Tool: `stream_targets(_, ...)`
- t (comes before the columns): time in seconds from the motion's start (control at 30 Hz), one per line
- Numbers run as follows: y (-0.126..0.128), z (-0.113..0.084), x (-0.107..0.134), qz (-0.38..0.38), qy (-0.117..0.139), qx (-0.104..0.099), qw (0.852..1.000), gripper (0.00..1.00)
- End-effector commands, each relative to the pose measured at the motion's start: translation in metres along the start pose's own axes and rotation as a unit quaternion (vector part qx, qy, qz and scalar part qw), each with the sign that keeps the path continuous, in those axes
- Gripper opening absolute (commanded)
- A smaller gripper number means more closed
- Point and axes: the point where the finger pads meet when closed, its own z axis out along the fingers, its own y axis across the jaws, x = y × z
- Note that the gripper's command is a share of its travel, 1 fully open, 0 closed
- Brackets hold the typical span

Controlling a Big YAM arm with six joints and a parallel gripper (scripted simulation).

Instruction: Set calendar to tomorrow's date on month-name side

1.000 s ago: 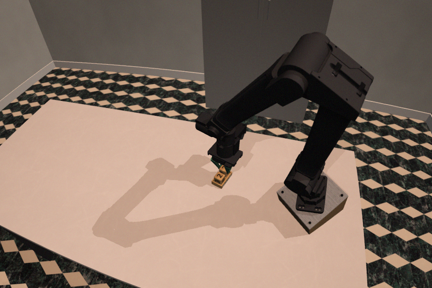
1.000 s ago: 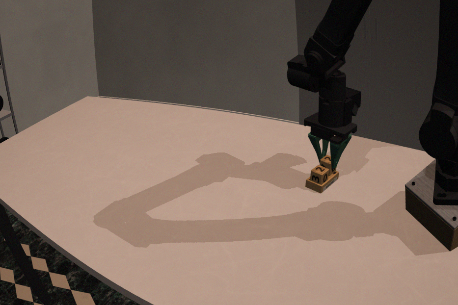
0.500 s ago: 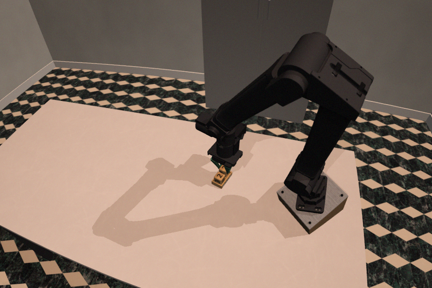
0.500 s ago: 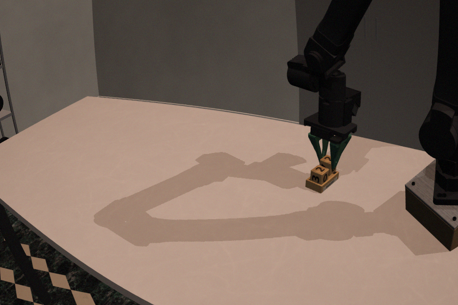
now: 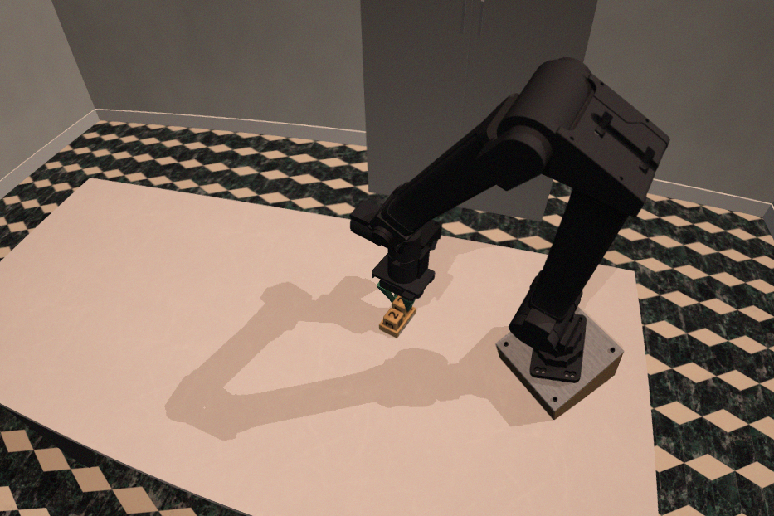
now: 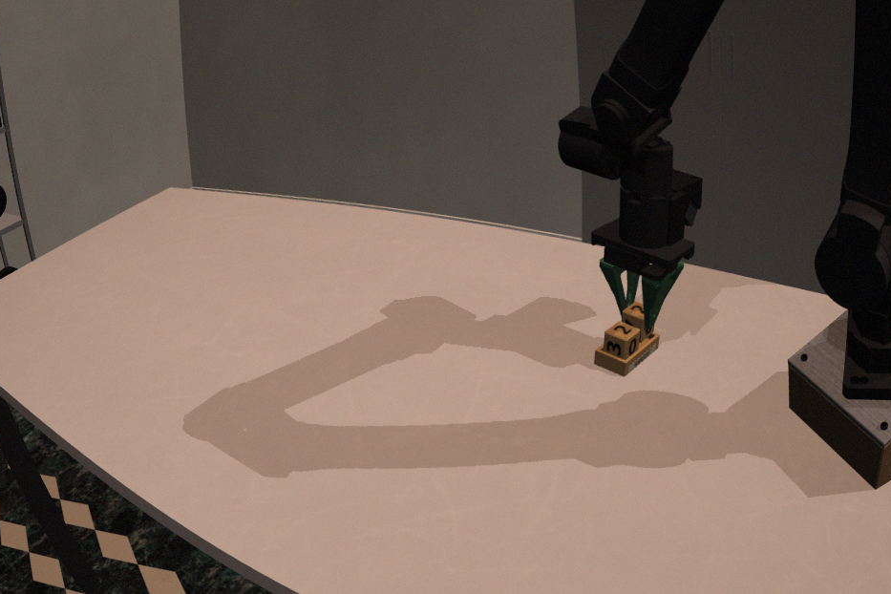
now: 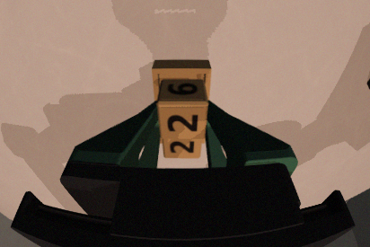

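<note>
The wooden tray (image 5: 389, 330) (image 6: 608, 360) (image 7: 181, 65) lies flat on the table, with its lettered side facing the exterior camera. One cube (image 5: 393, 317) (image 6: 621, 341) (image 7: 181, 147) stands in its front-left end, with 2 on top, 0 on the lettered side and 3 on the end face. My gripper (image 5: 401, 304) (image 6: 637, 323) (image 7: 182, 108) points down, its green fingers shut on the other cube (image 5: 400, 301) (image 6: 635, 314) (image 7: 181, 122). That cube is held level, a little above the tray floor, with 2 on top. Its end face in the wrist view shows 6. A finger partly covers its lettered-side face.
The arm's base block (image 5: 597, 343) (image 6: 831, 420) stands on the table (image 5: 156, 243) (image 6: 250, 244) to the right of the tray. A shelf rack (image 6: 10, 223) stands beyond the table at the far left of the exterior view. The arm's shadow crosses the table.
</note>
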Motion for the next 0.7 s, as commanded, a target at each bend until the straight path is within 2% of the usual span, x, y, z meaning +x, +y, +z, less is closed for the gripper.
stream_targets(0.0,0.0060,0.0027,0.0028,-0.002,-0.001,0.000,1.000,0.26)
stream_targets(0.67,0.0103,0.0012,0.0030,-0.003,-0.001,-0.003,1.000,0.26)
